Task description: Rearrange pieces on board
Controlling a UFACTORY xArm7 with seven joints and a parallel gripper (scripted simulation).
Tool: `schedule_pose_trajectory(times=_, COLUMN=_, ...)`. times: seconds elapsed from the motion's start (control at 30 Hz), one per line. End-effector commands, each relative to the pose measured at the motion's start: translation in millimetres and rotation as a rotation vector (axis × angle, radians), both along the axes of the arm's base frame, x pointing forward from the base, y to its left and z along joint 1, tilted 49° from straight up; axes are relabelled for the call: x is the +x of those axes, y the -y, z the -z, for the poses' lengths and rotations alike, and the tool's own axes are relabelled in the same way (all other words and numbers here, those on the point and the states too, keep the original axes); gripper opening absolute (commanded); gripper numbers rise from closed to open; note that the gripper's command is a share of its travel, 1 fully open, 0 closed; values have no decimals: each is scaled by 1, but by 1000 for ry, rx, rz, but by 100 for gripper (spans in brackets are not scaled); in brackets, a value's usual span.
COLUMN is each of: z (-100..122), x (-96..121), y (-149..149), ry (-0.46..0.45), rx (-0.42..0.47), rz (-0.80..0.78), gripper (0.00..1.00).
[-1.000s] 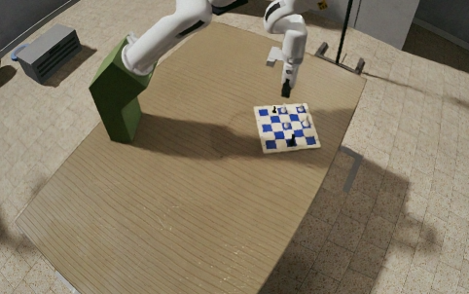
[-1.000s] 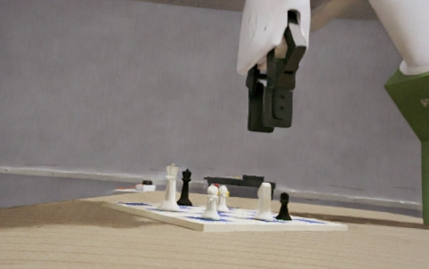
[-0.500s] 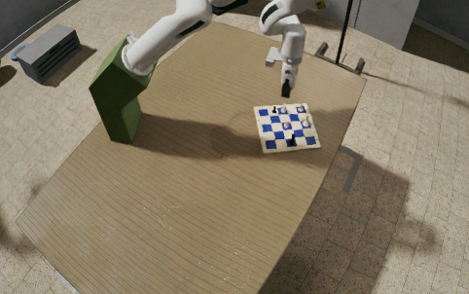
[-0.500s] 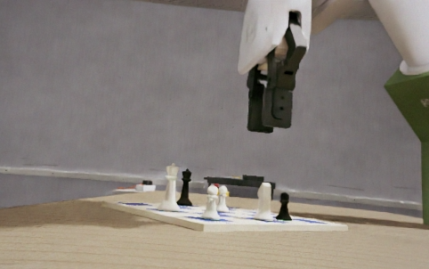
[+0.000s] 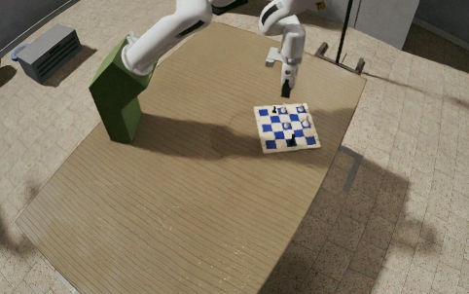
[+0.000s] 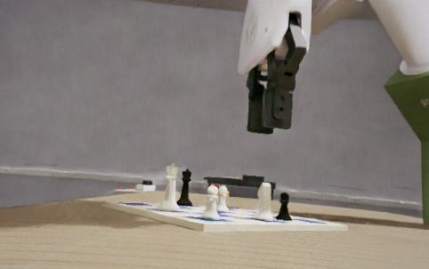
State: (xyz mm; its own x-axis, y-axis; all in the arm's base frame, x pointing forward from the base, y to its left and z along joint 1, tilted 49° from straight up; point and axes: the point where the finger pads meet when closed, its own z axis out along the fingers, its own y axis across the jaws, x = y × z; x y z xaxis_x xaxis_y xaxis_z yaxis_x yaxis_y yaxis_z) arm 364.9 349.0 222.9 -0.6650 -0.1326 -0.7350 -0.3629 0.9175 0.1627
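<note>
- The pincer (image 6: 266, 126) hangs in the air with its fingers drawn narrow and nothing between them.
- Well below it lies the blue-and-white board (image 5: 287, 128), flat on the wooden surface (image 5: 170, 195).
- On the board, below the pincer, stand 6 pieces, all upright; the square names cannot be read.
- A black pawn (image 6: 283, 207) stands almost directly beneath the pincer, just beside a white piece (image 6: 264, 201).
- A white queen (image 6: 171, 187) and a black queen (image 6: 186, 187) stand further off.
- A green pedestal (image 5: 117, 92) carries the arm; tiled floor (image 5: 414, 146) surrounds the surface; a grey wall (image 6: 111, 89) stands behind.
</note>
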Motion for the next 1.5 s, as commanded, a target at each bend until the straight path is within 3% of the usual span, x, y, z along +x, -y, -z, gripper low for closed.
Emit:
schedule_pose_trajectory(times=0.0, z=0, x=1, y=-1, ry=2, rx=2, rz=-1, gripper=41)
schedule_pose_trajectory(times=1.47, z=33, x=32, y=-19, ry=3, rx=2, rz=-1, gripper=41)
